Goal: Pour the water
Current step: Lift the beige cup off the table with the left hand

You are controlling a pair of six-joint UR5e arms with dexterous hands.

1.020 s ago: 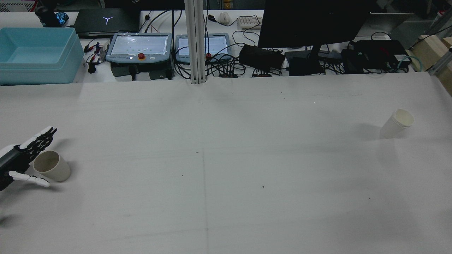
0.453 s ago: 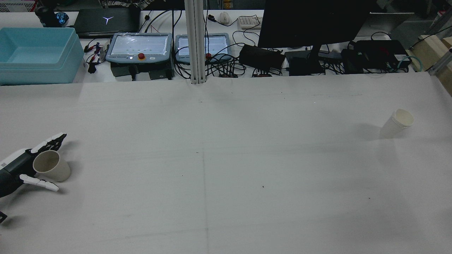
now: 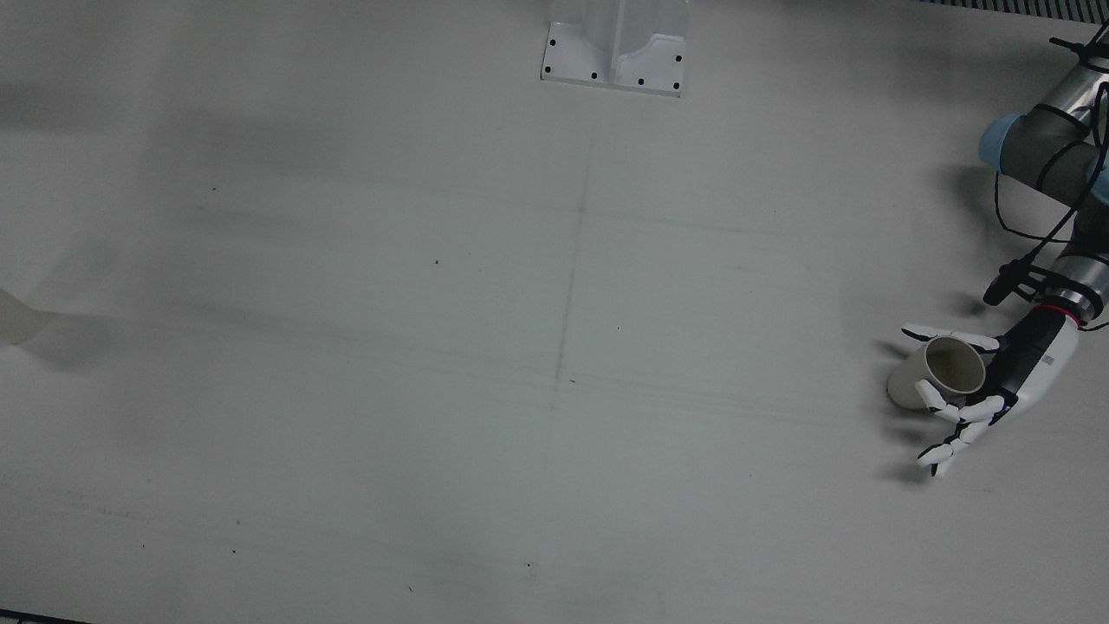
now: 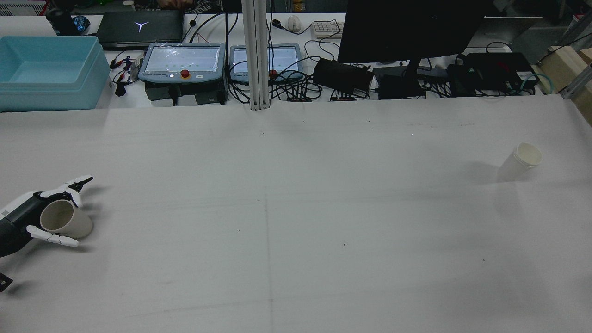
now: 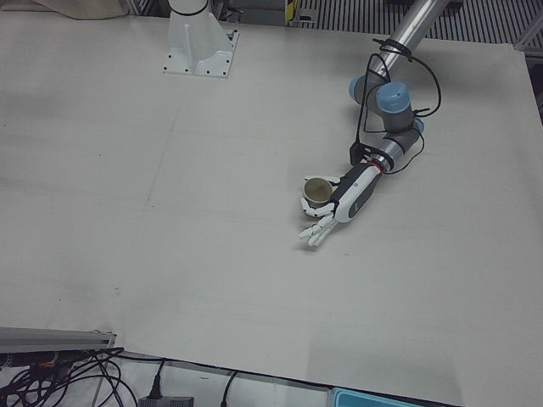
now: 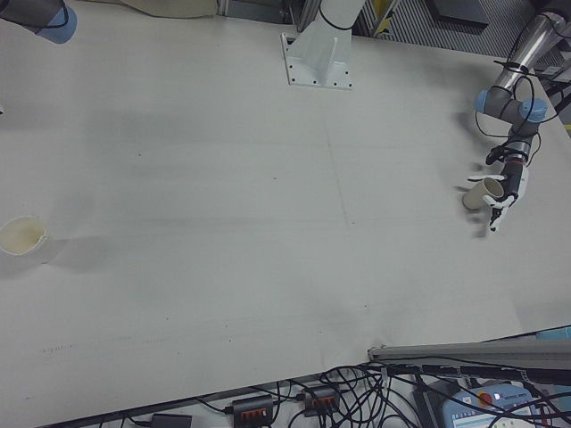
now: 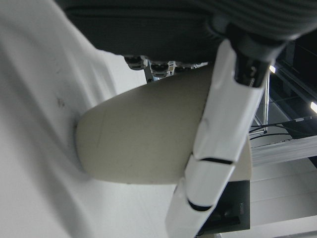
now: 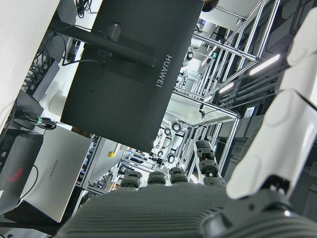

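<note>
Rear view: left hand (image 4: 32, 217) fingers, wide a second ago, now wrap beige paper cup (image 4: 64, 220), tilting it; grasp nearly done. Right hand fingers: cannot tell.

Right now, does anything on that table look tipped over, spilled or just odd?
Yes: the beige cup by the left hand leans toward that hand instead of standing straight, with fingers on both sides of it. No spill shows. The white cup far across the table stands alone.

cup (image 4: 64, 220) far left on table (image 4: 296, 222), second cup (image 4: 520, 161) far right
</note>
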